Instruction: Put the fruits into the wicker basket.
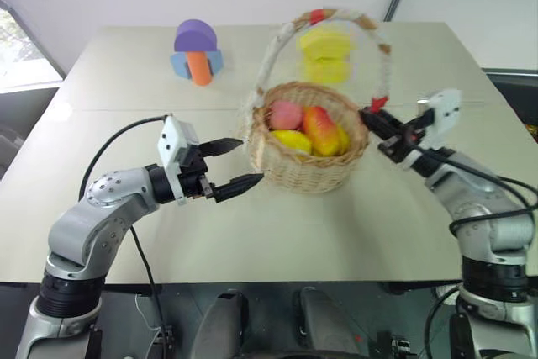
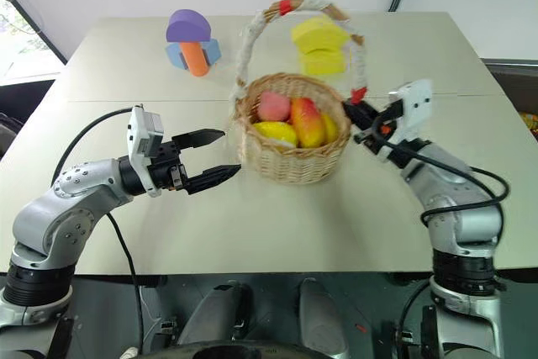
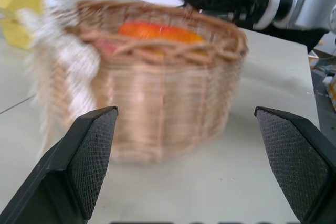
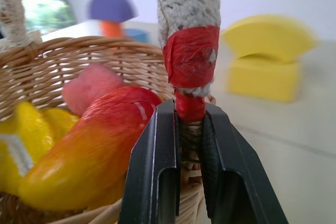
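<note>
The wicker basket (image 1: 309, 171) is being carried over the middle of the table, its white-wrapped handle (image 1: 273, 52) arching over it. Inside lie the pink peach (image 1: 286, 113) and the red-and-yellow mango (image 1: 322, 129), beside a yellow piece (image 1: 292, 140). My right gripper (image 1: 371, 116) is shut on the foot of the handle at the basket's right rim, just below a red band (image 4: 191, 59); in the right wrist view its fingers (image 4: 155, 166) pinch the handle. My left gripper (image 1: 236, 163) is open just left of the basket wall, apart from it, with nothing between its fingers (image 3: 92, 156).
Purple, blue and orange foam blocks (image 1: 197, 52) stand at the back left. Yellow foam blocks (image 1: 325, 55) sit behind the basket. The table's front edge (image 1: 252, 279) runs close below both arms.
</note>
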